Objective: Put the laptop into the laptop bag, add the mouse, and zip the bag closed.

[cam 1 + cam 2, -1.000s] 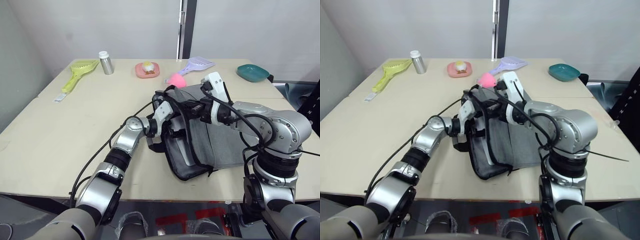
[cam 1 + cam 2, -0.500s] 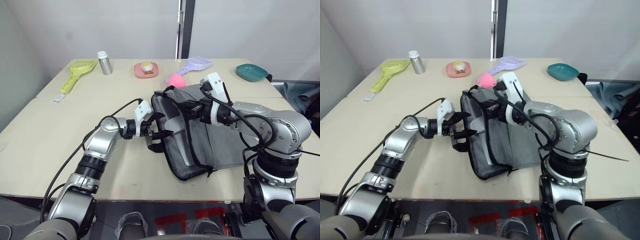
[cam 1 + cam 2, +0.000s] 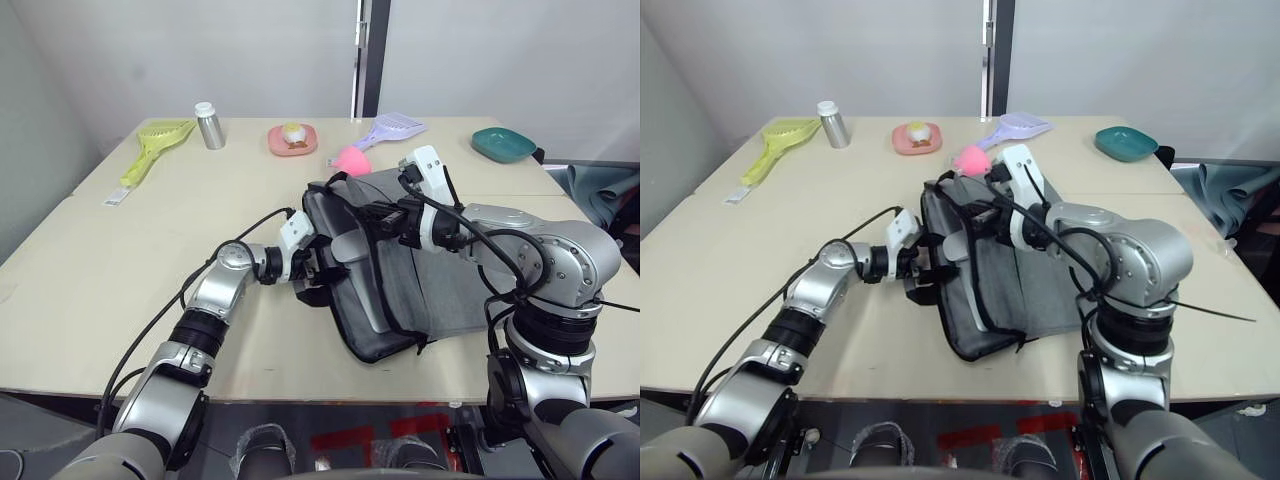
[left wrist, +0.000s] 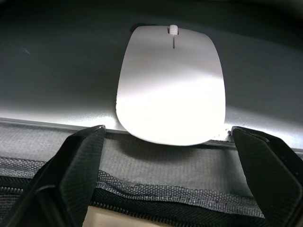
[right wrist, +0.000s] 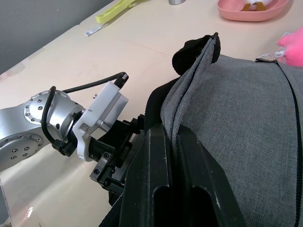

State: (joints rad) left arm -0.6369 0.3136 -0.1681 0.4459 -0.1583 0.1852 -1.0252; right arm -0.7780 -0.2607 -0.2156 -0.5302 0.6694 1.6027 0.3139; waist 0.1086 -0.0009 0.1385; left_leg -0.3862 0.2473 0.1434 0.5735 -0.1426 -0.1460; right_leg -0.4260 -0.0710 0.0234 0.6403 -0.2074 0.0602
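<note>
White mouse (image 4: 171,85) on silver laptop (image 4: 57,80) inside grey laptop bag (image 3: 440,290), just beyond spread left hand (image 4: 170,156), right hand (image 5: 173,189) pinching bag's upper flap

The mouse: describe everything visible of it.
The mouse is a small, smooth, glossy white oval with a little scroll wheel at one end. It lies flat on the silver laptop inside the open laptop bag, its rounded end overhanging the laptop's edge above the grey lining. The left gripper stands just outside with jaws open, not touching it.
</note>
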